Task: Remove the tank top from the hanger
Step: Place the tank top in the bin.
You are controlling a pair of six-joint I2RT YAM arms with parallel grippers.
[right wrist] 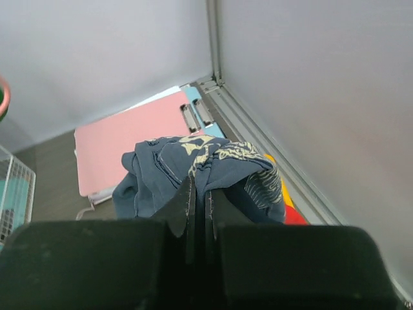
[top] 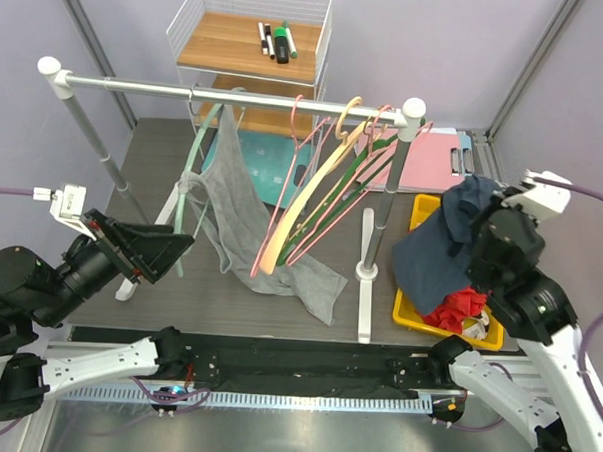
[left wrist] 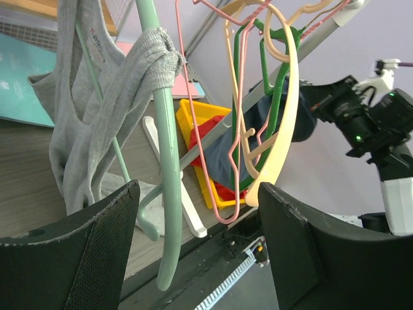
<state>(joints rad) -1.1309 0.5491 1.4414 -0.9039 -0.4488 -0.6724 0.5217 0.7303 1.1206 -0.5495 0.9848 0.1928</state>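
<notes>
A grey tank top (top: 232, 208) hangs by one strap on a mint green hanger (top: 190, 196) at the left of the rail (top: 237, 95); its lower part lies on the table. In the left wrist view the strap is bunched around the hanger's arm (left wrist: 164, 161) and the tank top (left wrist: 90, 129) drapes to the left. My left gripper (top: 175, 253) is open and empty, with the hanger's lower end between its fingers (left wrist: 84, 252). My right gripper (top: 482, 229) is shut on a navy printed garment (right wrist: 200, 161), held above the yellow bin (top: 416, 311).
Empty cream (top: 308, 201), pink and green hangers crowd the right half of the rail. The rack's white foot (top: 366, 279) stands mid-table. The bin holds red cloth. A wire shelf (top: 249, 44) and a pink clipboard (top: 429, 162) are at the back.
</notes>
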